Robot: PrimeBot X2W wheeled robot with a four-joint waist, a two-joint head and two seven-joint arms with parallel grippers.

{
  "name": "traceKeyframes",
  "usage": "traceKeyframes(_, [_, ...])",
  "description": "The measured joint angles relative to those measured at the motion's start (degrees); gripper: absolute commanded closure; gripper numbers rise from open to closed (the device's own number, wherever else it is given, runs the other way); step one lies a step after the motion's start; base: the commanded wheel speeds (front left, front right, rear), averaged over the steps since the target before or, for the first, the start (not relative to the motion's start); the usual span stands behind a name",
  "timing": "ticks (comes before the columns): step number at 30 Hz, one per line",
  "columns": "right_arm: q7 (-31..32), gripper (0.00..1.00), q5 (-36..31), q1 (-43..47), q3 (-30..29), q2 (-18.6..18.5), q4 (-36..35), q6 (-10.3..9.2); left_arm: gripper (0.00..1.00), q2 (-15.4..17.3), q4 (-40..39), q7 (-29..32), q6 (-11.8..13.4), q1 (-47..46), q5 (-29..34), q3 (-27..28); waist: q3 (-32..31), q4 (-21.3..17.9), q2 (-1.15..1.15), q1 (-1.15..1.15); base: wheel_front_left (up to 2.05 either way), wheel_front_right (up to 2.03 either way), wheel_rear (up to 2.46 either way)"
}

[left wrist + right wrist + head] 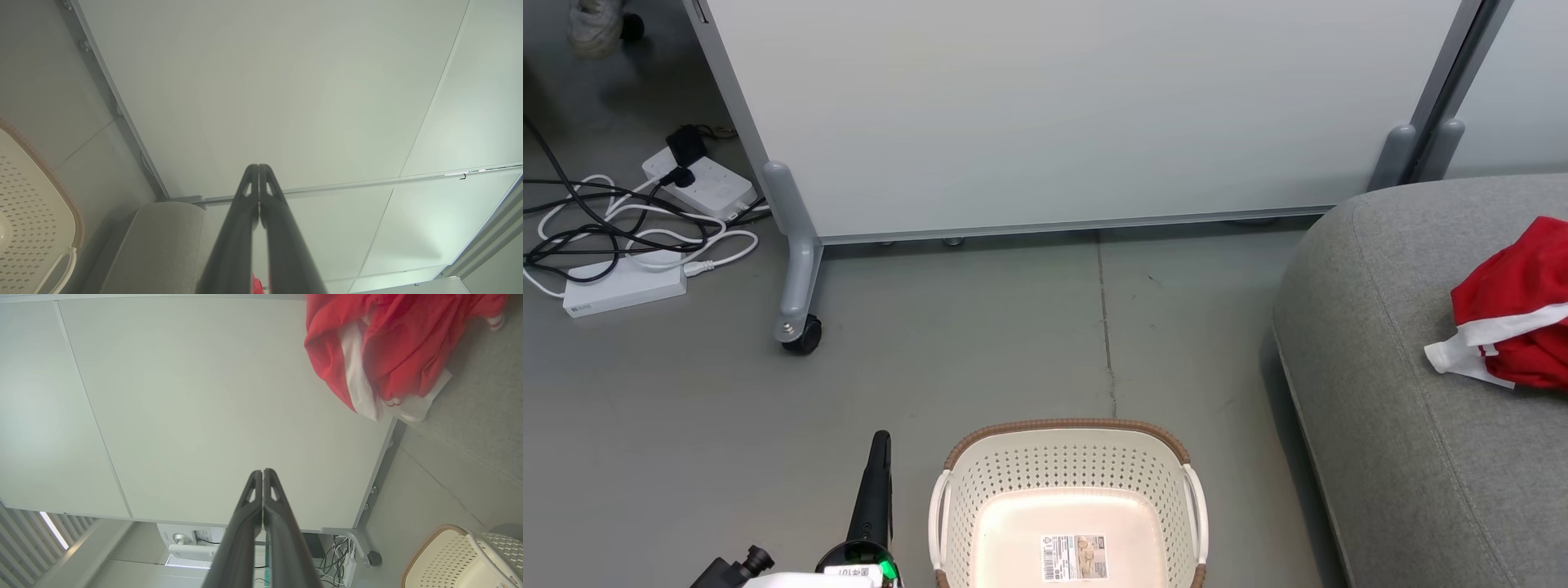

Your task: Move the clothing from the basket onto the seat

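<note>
The cream basket (pixel 1068 498) with a brown rim stands on the floor at the bottom centre, holding nothing but its barcode label (pixel 1075 558). Red clothing (pixel 1515 306) with white bands lies bunched on the grey sofa seat (pixel 1405 425) at the right. My left gripper (pixel 880 441) hangs just left of the basket, its fingers pressed together and holding nothing. In the left wrist view the left gripper (pixel 258 167) is shut, with the basket (pixel 32 212) and sofa (pixel 163 241) below it. My right gripper (pixel 262 473) is shut and empty; the clothing (pixel 392 347) lies on the sofa (pixel 486 404).
A white partition panel (pixel 1054 114) on grey wheeled legs (pixel 796 269) stands behind the basket. Power strips and tangled cables (pixel 629 220) lie on the floor at the left. A person's shoe (pixel 595 24) is at the top left corner.
</note>
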Motion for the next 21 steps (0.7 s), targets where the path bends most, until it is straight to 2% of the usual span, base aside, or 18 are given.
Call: traceKeyframes(21, [0.27,1.00,-0.21,-0.13,-0.33,0.18,0.01,0.00,1.00,0.00,0.00,0.00,0.00,0.00,0.00,0.00,0.00,0.00,0.00,0.00,0.00,0.00,0.00])
